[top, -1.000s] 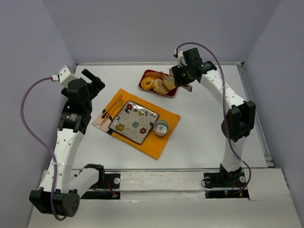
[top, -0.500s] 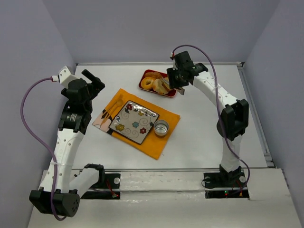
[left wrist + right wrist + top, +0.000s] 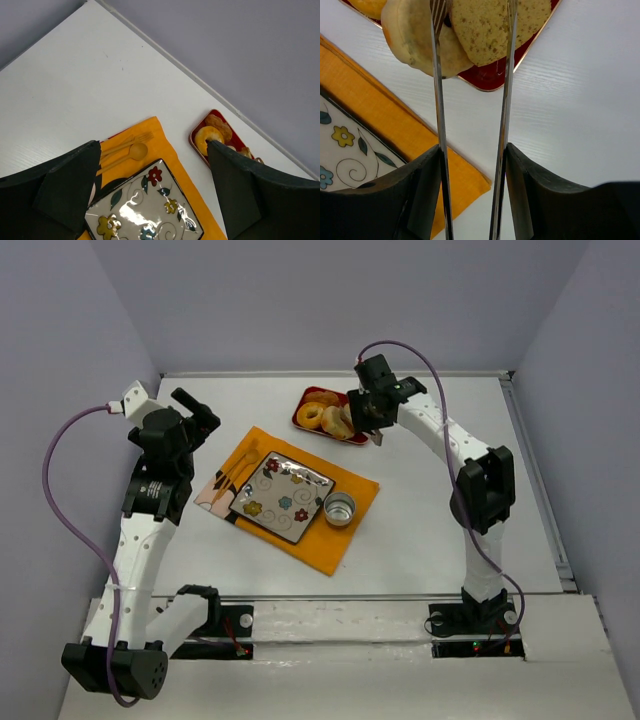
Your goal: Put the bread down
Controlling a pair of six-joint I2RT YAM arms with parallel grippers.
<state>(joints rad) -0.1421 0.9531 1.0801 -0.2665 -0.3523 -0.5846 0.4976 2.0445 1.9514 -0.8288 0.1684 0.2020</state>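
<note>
A red tray (image 3: pixel 358 434) at the back holds a ring-shaped bread (image 3: pixel 311 415) and other pieces. In the right wrist view a flat bread slice (image 3: pixel 485 25) and a round bun (image 3: pixel 410 37) lie on the tray (image 3: pixel 492 77). My right gripper (image 3: pixel 370 408) (image 3: pixel 472 147) is shut on metal tongs (image 3: pixel 438 100). The tong arms stand apart, and their tips reach over the slice and bun. My left gripper (image 3: pixel 196 410) (image 3: pixel 152 145) is open and empty, raised over the table's left side.
A flowered square plate (image 3: pixel 285 497) (image 3: pixel 145 210) and a small metal cup (image 3: pixel 340 508) sit on an orange mat (image 3: pixel 330 540). A wooden spoon and fork (image 3: pixel 127 149) lie at the mat's left end.
My right gripper has come down a little with the tongs, still at the tray's right end over the bread. The left arm has not moved.
</note>
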